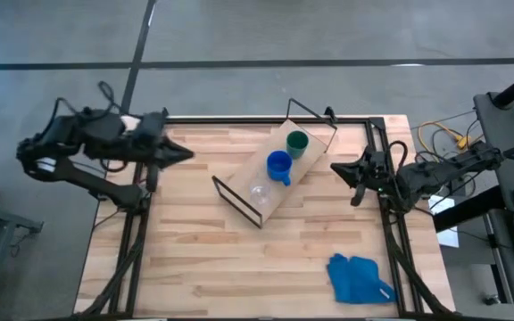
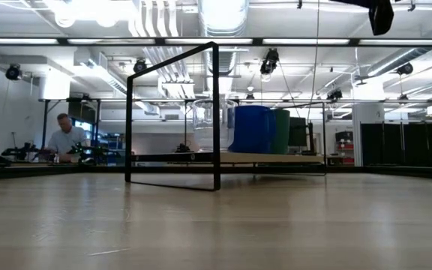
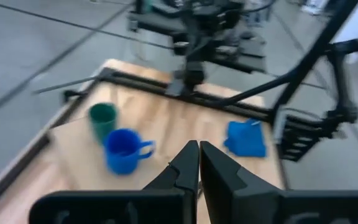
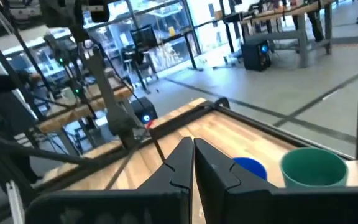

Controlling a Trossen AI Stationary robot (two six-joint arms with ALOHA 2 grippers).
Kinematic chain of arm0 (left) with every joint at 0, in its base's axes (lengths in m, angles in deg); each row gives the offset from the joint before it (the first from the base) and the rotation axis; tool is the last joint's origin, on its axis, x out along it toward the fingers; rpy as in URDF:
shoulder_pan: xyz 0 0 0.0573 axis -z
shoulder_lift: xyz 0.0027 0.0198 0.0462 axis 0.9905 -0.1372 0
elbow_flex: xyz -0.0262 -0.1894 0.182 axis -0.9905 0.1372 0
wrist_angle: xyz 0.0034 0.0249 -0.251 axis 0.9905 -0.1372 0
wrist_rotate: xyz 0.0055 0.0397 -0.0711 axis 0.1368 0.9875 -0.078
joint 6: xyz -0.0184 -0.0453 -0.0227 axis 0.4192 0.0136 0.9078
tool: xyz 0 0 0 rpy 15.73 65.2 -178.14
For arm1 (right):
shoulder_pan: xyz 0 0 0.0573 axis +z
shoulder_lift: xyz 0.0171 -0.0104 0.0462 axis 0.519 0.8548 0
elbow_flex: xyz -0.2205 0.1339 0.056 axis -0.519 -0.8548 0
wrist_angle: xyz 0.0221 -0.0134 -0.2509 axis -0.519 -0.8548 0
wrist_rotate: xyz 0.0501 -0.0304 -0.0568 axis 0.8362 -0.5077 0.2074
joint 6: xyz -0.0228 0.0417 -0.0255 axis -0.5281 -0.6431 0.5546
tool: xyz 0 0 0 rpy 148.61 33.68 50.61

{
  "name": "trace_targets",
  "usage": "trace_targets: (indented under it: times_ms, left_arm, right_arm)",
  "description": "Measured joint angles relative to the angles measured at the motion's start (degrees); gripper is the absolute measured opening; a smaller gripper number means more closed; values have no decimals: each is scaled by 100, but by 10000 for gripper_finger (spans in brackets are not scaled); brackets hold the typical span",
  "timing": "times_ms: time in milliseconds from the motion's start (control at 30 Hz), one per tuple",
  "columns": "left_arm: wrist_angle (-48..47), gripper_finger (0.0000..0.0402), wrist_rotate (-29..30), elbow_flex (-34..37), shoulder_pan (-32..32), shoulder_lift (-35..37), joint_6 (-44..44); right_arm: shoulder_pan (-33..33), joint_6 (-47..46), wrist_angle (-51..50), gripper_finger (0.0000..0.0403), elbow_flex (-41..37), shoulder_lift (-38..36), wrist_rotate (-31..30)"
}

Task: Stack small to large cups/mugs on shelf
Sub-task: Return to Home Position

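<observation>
The placing work is, as I judge it, finished. All three cups stand on the shelf [image 1: 239, 181], which lies slantwise in the middle of the table [image 1: 194, 259]. They make one row along the board: the glass cup [image 1: 259, 190] at the nearer end, the blue mug [image 1: 279, 167] in the middle with its handle to the side, and the green cup [image 1: 297, 143] at the far end. They stand beside each other, not one inside the other. If that row counts as small to large, nothing is left for the cups, only for my arms to park.

My left gripper [image 1: 186, 153] is at the left edge of the table and my right gripper [image 1: 335, 167] at the right edge, both well apart from the shelf. On each the jaws are pressed together with nothing between them.

The green cup and the blue mug look empty inside; of the glass I cannot tell. The blue cloth [image 1: 360, 278] lies near the front right corner.
</observation>
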Motion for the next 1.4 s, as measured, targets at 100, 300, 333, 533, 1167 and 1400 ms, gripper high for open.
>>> trace_targets:
  times_ms: [100, 300, 333, 533, 1167, 1400]
  left_arm:
    - [-42, 0, 259, 650, 0, 620, -14]
    - [631, 0, 345, 2194, 0, 1621, 78]
    - [808, 0, 345, 2458, 0, 1821, 77]
    - [1804, 0, 479, 3934, 2, 3148, 73]
    - [2983, 0, 157, 6313, 4, 5639, -72]
    - [3203, 0, 168, 6565, 3, 5773, -294]
  right_arm:
    - [0, 89, -43, 9, -2, 26, 185]
    - [-56, 328, 162, 8, -11, 84, 905]
    - [-86, 380, 208, 8, -45, 87, 909]
    - [-591, 841, 1482, 8, -648, 122, 1057]
    - [-1390, 562, 2674, 8, -2908, -1990, 1544]
    - [-1390, 1039, 3279, 8, -3392, -2195, 1505]
